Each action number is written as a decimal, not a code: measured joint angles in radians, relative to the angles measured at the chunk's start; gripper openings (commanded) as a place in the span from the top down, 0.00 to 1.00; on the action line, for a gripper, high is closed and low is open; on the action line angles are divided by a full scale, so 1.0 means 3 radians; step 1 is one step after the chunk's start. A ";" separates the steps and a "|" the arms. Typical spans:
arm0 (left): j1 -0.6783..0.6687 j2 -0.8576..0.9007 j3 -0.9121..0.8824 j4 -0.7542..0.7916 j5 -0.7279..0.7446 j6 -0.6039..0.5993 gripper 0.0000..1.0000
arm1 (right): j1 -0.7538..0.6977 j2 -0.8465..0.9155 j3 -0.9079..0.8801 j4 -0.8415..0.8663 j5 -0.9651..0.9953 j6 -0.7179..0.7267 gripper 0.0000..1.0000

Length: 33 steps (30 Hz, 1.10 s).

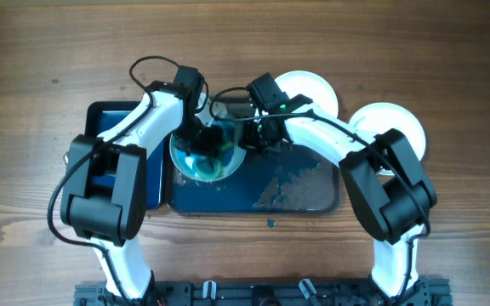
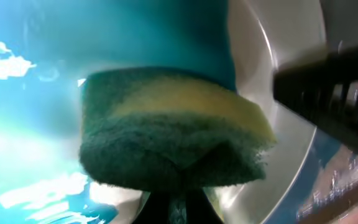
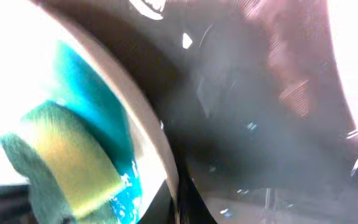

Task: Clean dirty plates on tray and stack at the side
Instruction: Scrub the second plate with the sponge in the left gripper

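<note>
A white plate (image 1: 196,157) smeared with blue sits at the left end of the dark tray (image 1: 300,189). My left gripper (image 1: 201,129) is shut on a green and yellow sponge (image 2: 173,130) pressed against the plate's blue-smeared face (image 2: 36,74). My right gripper (image 1: 258,134) is shut on the plate's right rim, seen in the right wrist view (image 3: 178,202) with the rim (image 3: 138,99) between its fingers and the sponge (image 3: 67,162) beyond. One plain white plate lies at the tray's back right corner, another to the right of the tray.
A smaller glossy blue tray (image 1: 105,119) lies left of the large tray, partly under my left arm. The large tray's right half is wet with grey streaks (image 1: 292,183). A small blue speck (image 1: 271,223) lies on the wooden table in front of the tray.
</note>
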 measured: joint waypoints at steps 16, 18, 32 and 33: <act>-0.0108 0.0001 0.0148 0.0329 -0.1690 -0.1940 0.96 | 0.0001 0.0006 0.0000 0.0071 0.0033 0.0098 0.96; -0.0102 0.0001 0.0164 0.0281 -0.1447 -0.1724 0.96 | 0.0000 0.0006 0.0000 0.0050 0.0028 0.0095 0.96; -0.0139 0.0057 0.0196 0.0378 -0.0523 -0.1317 0.96 | -0.0005 0.0006 0.0000 0.0037 -0.0013 0.0020 0.96; -0.0098 0.0057 0.0244 0.0263 -0.0692 -0.1423 0.96 | -0.0003 0.0006 0.0000 0.0036 -0.0022 0.0020 0.96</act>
